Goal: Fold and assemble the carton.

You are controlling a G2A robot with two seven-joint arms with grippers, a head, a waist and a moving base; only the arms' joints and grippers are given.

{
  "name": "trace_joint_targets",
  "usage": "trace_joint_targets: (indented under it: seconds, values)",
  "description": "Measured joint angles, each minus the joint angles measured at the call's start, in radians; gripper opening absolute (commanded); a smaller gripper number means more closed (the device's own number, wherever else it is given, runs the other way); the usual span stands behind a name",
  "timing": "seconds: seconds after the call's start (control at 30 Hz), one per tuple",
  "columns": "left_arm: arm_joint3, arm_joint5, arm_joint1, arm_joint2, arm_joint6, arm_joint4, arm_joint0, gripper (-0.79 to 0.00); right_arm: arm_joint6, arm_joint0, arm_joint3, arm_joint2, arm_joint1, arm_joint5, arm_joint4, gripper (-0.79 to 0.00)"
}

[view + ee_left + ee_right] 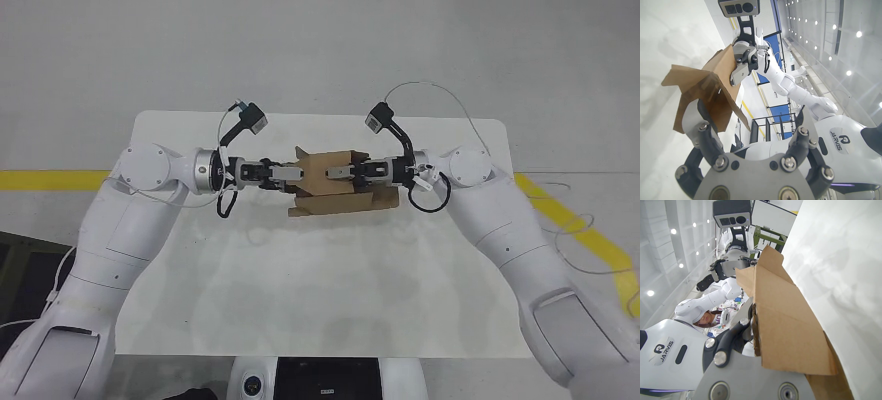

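Carton (338,183), brown cardboard, part-folded with flaps splaying outward, is sitting over the white bench (300,300). The bench's far edge is lying nearer the carton than its near edge. The carton's lowest flap is not touching the bench top.

Right gripper (345,171) is meeting the carton at its right end. Its fingers (737,75) are clamping one roughly level panel, one finger pressing on the panel's outer face and the other hidden behind cardboard.

Left gripper (297,172) is hovering at the carton's left end. Its fingers (693,115) are standing wide apart, one lying against a flap at the carton's open side and the other well clear of the cardboard.

Both arms are stretching toward the carton from opposite sides.
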Motion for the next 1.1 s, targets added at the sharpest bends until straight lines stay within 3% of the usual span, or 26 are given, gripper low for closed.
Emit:
trace_joint_targets:
  seconds: [0.37,1.1]
  values:
    - [-0.002,0.006,-0.004,0.010,-0.013,-0.011,-0.003,0.000,-0.146,0.014,0.031,0.037,-0.013,-0.064,-0.058,-0.785]
    - [-0.038,0.016,-0.009,0.026,-0.021,-0.012,0.016,0.000,-0.242,-0.006,-0.016,0.052,-0.044,-0.098,-0.125,-0.785]
